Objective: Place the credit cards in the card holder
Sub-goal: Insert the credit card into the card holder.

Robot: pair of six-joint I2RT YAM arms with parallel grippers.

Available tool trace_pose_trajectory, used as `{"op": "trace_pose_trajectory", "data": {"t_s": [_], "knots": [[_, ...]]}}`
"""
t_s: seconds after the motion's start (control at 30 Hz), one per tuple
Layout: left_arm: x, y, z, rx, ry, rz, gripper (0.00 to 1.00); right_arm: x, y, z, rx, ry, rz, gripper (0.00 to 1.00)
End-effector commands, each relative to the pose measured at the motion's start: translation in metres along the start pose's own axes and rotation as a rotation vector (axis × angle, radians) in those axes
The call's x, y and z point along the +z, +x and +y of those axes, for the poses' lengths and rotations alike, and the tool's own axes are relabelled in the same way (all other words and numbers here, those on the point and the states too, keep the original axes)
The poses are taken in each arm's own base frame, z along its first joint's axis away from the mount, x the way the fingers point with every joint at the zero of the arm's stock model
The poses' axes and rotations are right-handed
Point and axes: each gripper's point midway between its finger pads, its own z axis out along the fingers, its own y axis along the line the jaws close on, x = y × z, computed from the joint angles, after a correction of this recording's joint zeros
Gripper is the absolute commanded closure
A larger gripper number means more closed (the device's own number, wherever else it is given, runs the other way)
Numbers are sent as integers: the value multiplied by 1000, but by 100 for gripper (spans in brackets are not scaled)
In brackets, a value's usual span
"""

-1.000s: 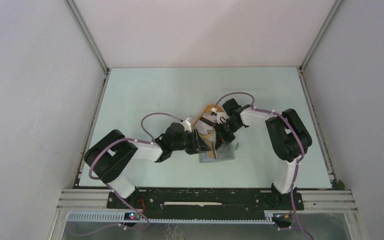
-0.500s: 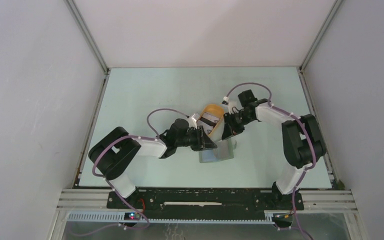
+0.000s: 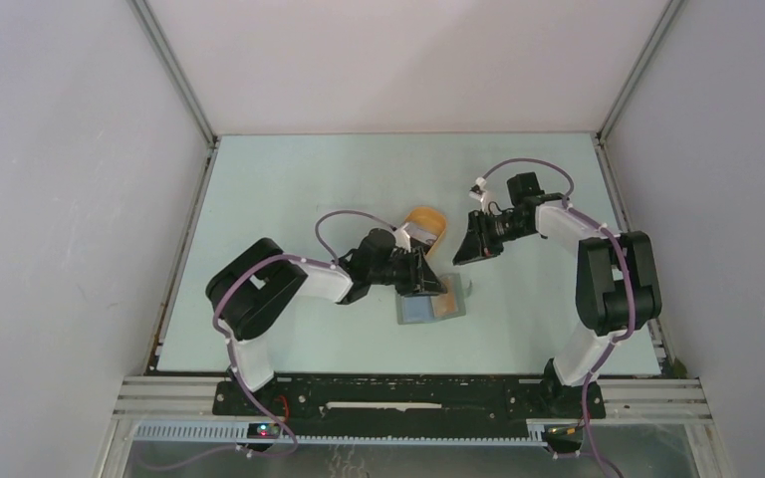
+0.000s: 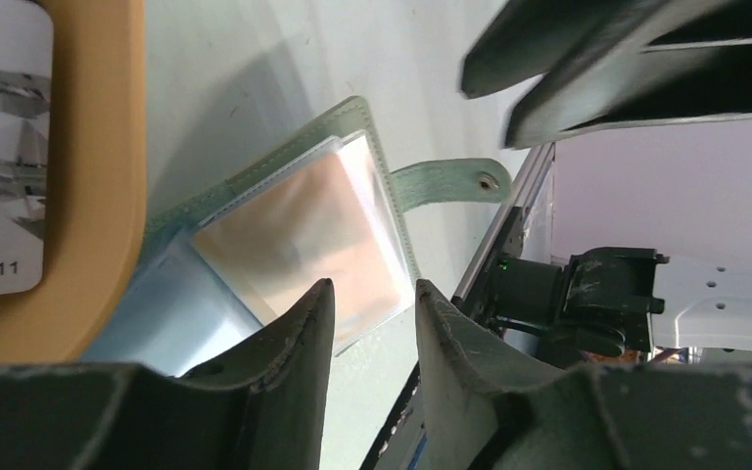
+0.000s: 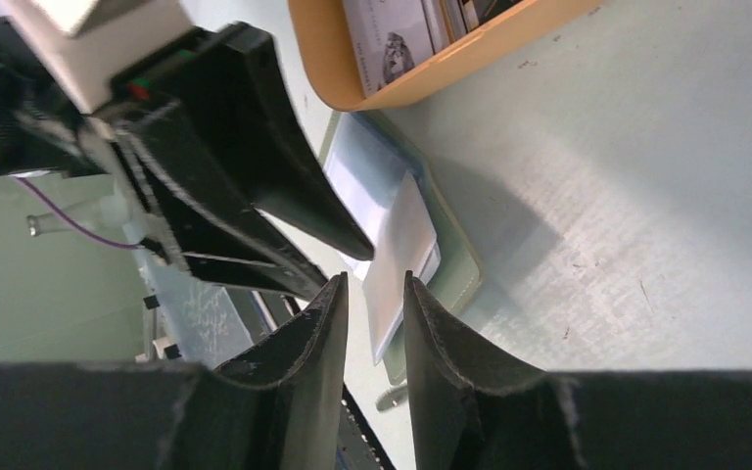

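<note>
One tan card [image 4: 304,235], now in card holder [image 3: 438,311], counter [image 3: 309,189] centre. Right fingers [image 5: 313,333] released, lifted just right of the holder (insertion apparently done). Left fingers [image 4: 284,362] straddle the sleeve; grip cannot be told. Remaining cards [image 4: 0,147]: orange tray [image 3: 424,215].

Card holder [image 3: 423,311]: grey-green, pale stitching along the edge. Tan card [image 4: 304,235] in its clear sleeve: peach sheen. Tray [image 4: 98,196]: orange. White card [image 4: 0,147]: grey faceted print, dark digits. Table [image 3: 309,179]: pale mint. Left pincer [image 4: 372,294] and right pincer [image 5: 374,284]: black. Cables [image 3: 524,162]: purple.

Right pincer [image 5: 375,294] parted — card holder [image 5: 455,274] open, nearby
</note>
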Motion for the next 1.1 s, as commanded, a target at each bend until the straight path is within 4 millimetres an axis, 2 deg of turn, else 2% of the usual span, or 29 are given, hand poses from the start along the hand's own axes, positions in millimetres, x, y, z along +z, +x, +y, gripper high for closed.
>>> {"op": "trace_pose_trajectory", "data": {"t_s": [0.0, 0.2, 0.37, 0.57, 0.63, 0.73, 0.83, 0.87, 0.93, 0.97, 1.03, 1.07], "knots": [[10, 3, -9, 16, 27, 38, 59, -14, -7, 18, -18, -98, -53, 65], [-2, -7, -23, 74, 27, -7, 60, -16, -7, 27, -22, -163, -59, 66], [-32, -23, -40, 200, -33, -95, 59, -21, -9, 39, -76, -199, -73, 67], [-95, -48, -48, 363, -215, -257, 58, -36, -18, 50, -221, -141, -122, 66], [-126, -61, -50, 413, -298, -353, 57, -41, -23, 55, -278, -114, -134, 65], [-169, -78, -47, 465, -428, -488, 56, -46, -35, 66, -381, -77, -138, 58], [-213, -94, -46, 489, -528, -640, 45, -49, -52, 81, -512, -36, -140, 53], [-226, -98, -46, 487, -552, -690, 36, -49, -61, 87, -555, -24, -146, 47], [-248, -104, -42, 459, -589, -788, 10, -42, -72, 98, -628, -29, -145, 35], [-257, -108, -39, 436, -598, -834, 2, -37, -76, 101, -655, -46, -142, 27], [-265, -111, -35, 404, -572, -879, 0, -25, -84, 106, -673, -113, -117, 25], [-262, -110, -36, 399, -523, -869, 0, -22, -82, 113, -640, -171, -79, 24]]}}
